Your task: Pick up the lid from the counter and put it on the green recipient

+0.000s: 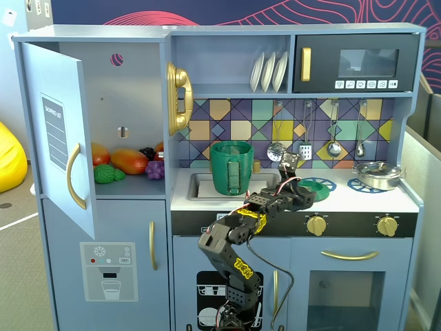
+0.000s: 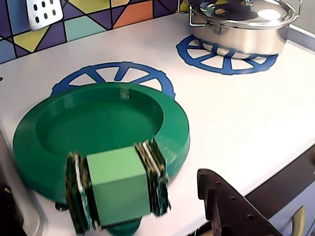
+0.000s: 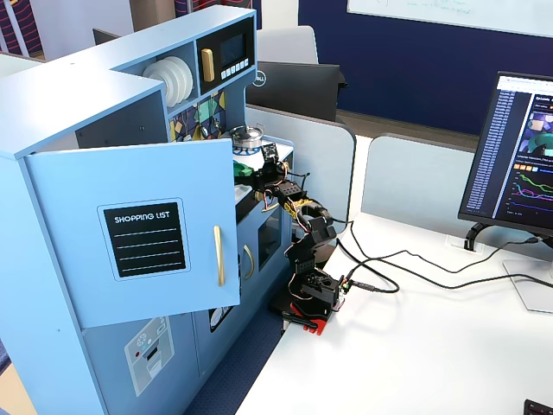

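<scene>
I have one fixed view facing the toy kitchen (image 1: 227, 172) head-on at counter height, showing the whole worktop (image 1: 344, 200). Another fixed view stands far off to the side, higher up, looking down along the kitchen front, the arm (image 3: 307, 259) small. My wrist view sits close above the worktop's front edge, sharing the silver pot (image 2: 241, 24) corner.

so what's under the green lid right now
The lid lies on the white counter, covering most of a blue spoked ring print; only the ring's far arc shows. The lid's own handle hides the lid's near edge.
</scene>
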You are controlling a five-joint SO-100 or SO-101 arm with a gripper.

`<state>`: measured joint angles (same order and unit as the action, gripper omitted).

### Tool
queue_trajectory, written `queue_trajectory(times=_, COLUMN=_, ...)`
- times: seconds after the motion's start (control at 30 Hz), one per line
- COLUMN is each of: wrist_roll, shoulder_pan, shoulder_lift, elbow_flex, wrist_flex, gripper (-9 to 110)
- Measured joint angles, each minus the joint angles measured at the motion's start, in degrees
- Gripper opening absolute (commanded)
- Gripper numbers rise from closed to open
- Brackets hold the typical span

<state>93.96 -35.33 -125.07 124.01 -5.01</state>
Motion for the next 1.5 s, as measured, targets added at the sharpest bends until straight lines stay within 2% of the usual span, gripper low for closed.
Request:
queue_trajectory(times=0.37, wrist_roll=-0.5, shoulder_pan=1.2, shoulder_lift=8.9, elbow_flex=-8.0, wrist_flex=0.0, gripper=40)
queue_trajectory(times=0.63, wrist_roll=-0.5, shoulder_pan=1.4, shoulder_lift=14.1, elbow_flex=-11.2, wrist_flex=0.0, gripper=37)
queue_trajectory(times=0.7, wrist_roll=-0.5, shoulder_pan=1.7, shoulder_lift=14.8, elbow_flex=-11.8, wrist_flex=0.0, gripper=28)
queue_trajectory(times=0.77, wrist_roll=-0.4, shoulder_pan=2.5, shoulder_lift=15.2, elbow_flex=-12.1, wrist_flex=0.0, gripper=0)
queue_trajectory(times=1.17, wrist_roll=-0.5, shoulder_pan=4.8, shoulder_lift=15.2, elbow_flex=-12.3, wrist_flex=1.4, gripper=0)
queue_trajectory(times=1.5, wrist_roll=-1.9, shoulder_pan=5.1, shoulder_lift=12.8, elbow_flex=-21.7, wrist_flex=-0.5, gripper=0)
